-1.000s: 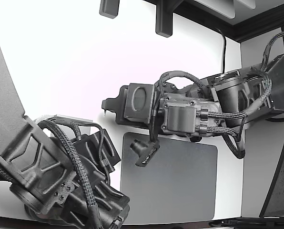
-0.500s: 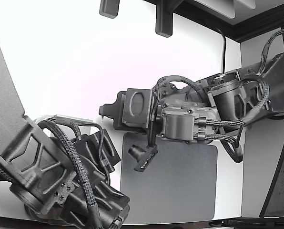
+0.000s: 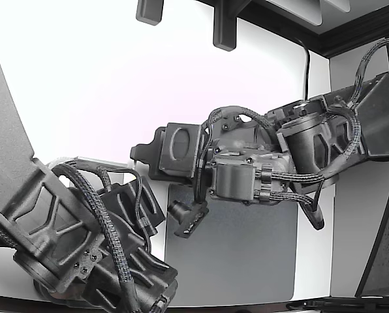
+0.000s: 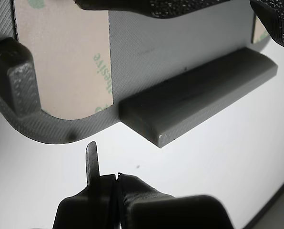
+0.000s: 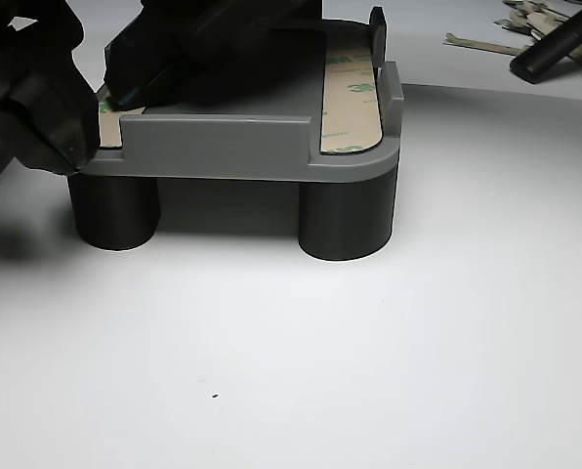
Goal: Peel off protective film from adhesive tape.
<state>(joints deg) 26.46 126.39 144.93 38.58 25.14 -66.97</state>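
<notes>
A grey plastic part (image 4: 180, 47) (image 5: 223, 147) stands on two round legs on a white table. Beige protective film with green print covers a tape strip (image 4: 61, 57) (image 5: 352, 98) along one end. A second strip (image 4: 258, 31) (image 5: 108, 119) is mostly hidden under black arm parts. In the wrist view my gripper (image 4: 117, 177) sits just off the part's rounded corner, apart from it, fingers pressed together. A thin dark sliver stands beside the seam; I see no film between the fingers. The exterior view shows the gripper (image 3: 137, 153) at the arm's left tip.
A second black arm (image 3: 70, 241) fills the exterior view's lower left. A dark mat (image 3: 247, 254) lies under my arm. Loose peeled strips (image 5: 520, 18) and a black rod (image 5: 555, 49) lie behind the part. A black mass (image 5: 32, 93) presses the part's left end.
My arm has shifted toward the exterior view's left and slightly down over the last second. The lower-left arm has not moved.
</notes>
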